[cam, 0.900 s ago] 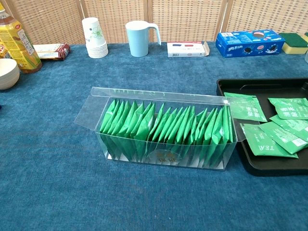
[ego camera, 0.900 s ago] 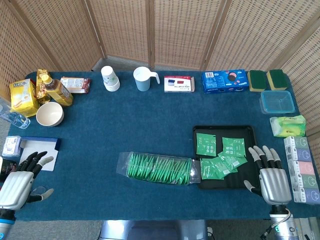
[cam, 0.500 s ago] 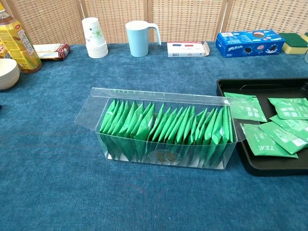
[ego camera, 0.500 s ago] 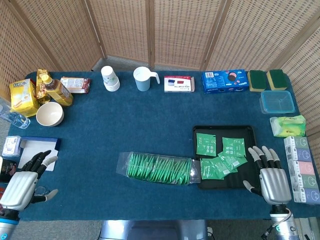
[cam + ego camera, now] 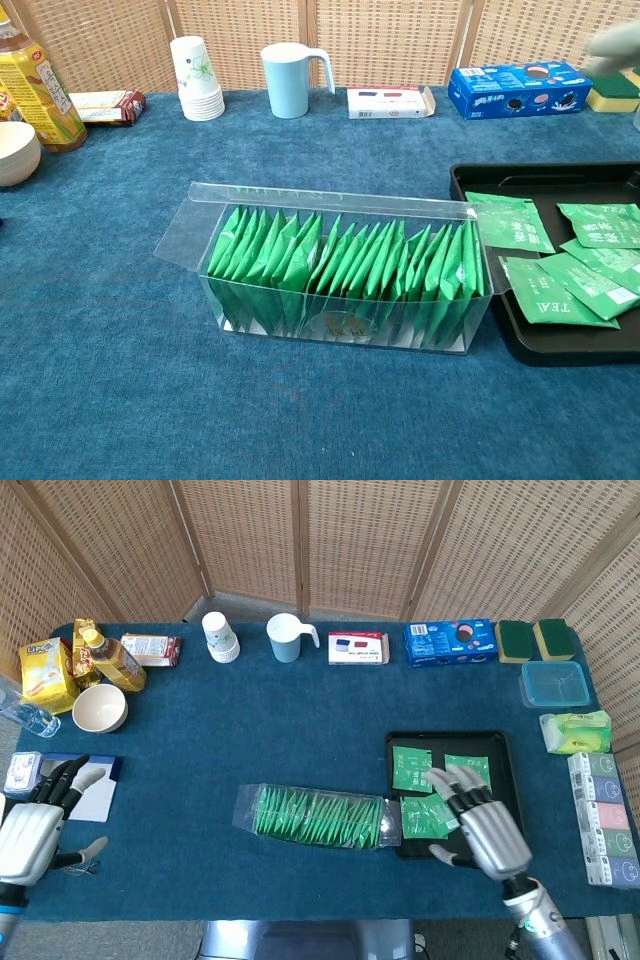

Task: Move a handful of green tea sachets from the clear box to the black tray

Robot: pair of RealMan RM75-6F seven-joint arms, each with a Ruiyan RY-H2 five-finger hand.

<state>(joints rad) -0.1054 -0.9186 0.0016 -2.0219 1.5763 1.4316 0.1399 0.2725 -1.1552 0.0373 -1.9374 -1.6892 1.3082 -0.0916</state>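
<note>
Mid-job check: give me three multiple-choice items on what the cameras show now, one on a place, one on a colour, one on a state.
1. Where is the right hand?
A. over the black tray
B. by the white bowl
C. on the blue cookie box

2. What colour is the mug at the back of the table?
A. red
B. light blue
C. black

3. What state is the clear box in?
A. shut and empty
B. tipped on its side
C. lid open, full of green sachets

Answers: 1 A, the head view shows the hand above the tray's near right part; 2 B, both views show it pale blue; 3 C, the chest view shows the lid folded back and a row of upright sachets.
</note>
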